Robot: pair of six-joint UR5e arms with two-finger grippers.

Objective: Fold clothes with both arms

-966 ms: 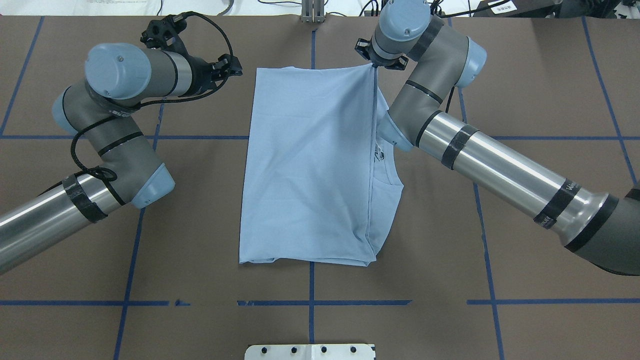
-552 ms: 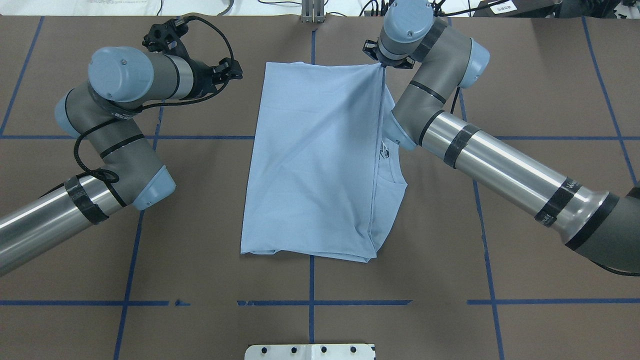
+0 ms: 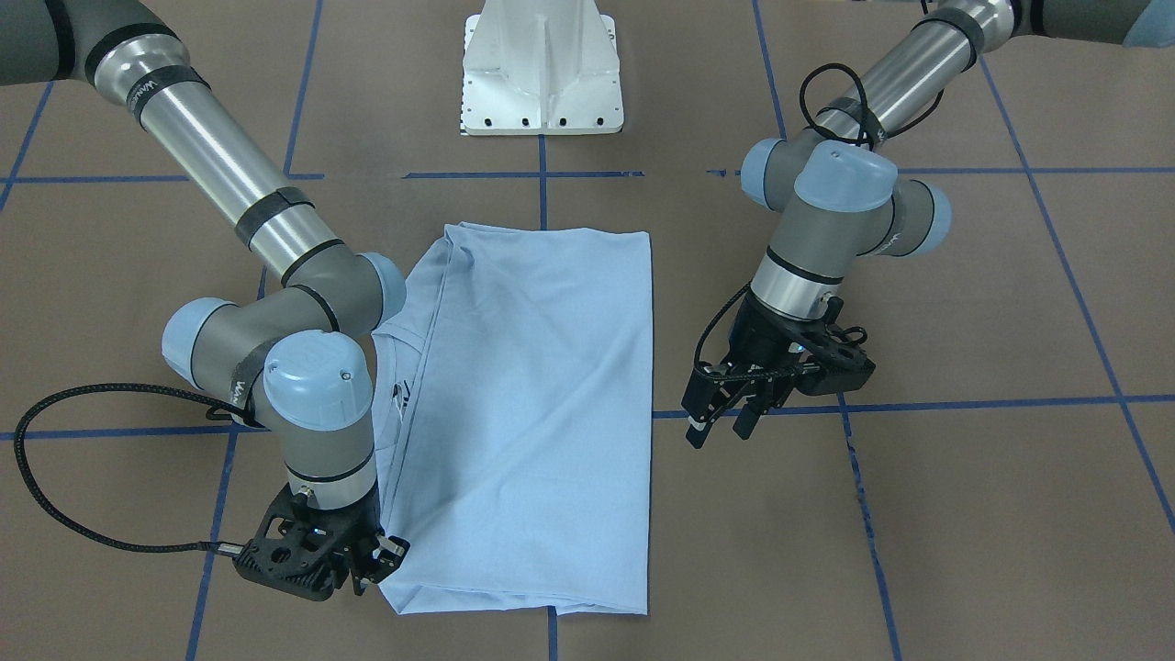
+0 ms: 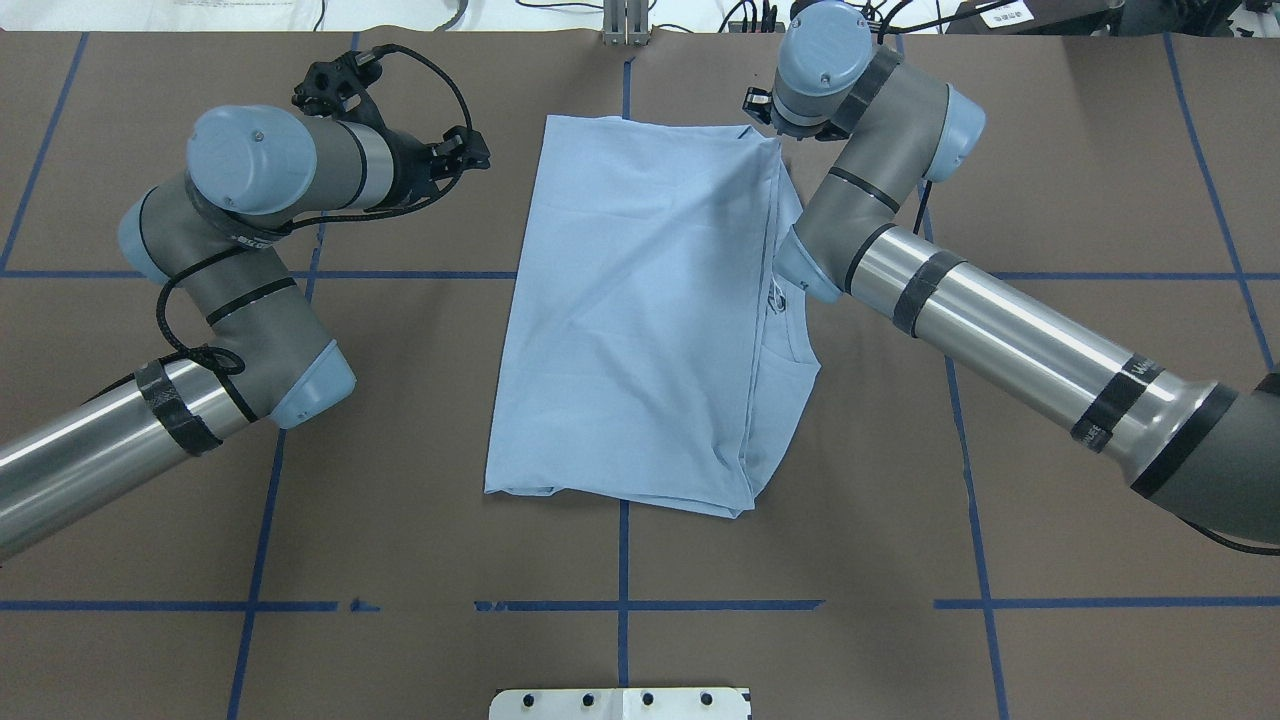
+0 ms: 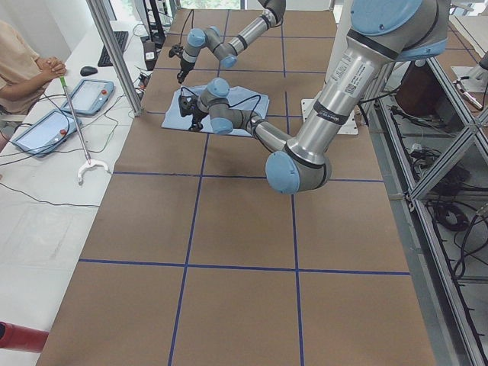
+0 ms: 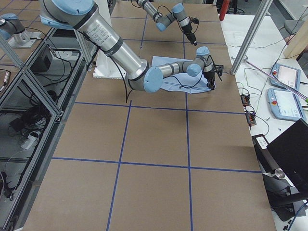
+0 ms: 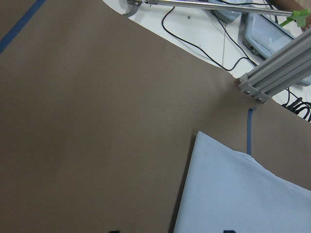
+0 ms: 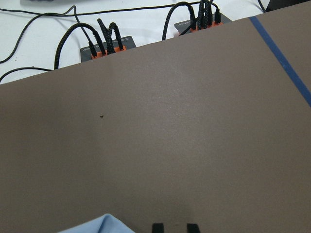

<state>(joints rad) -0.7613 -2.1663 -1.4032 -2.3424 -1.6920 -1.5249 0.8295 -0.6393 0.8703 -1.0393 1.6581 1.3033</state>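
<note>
Right arm (image 3: 213, 158) bent down at lower left, right tool (image 3: 372, 574) slightly parted at T-shirt (image 3: 542, 386) corner; left tool (image 3: 718, 431) hangs wide apart, empty.

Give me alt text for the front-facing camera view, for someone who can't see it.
A light blue T-shirt, folded lengthwise, lies on a brown table with blue tape lines. The right gripper sits at its bottom-left corner; the left gripper hovers open beside it.
</note>
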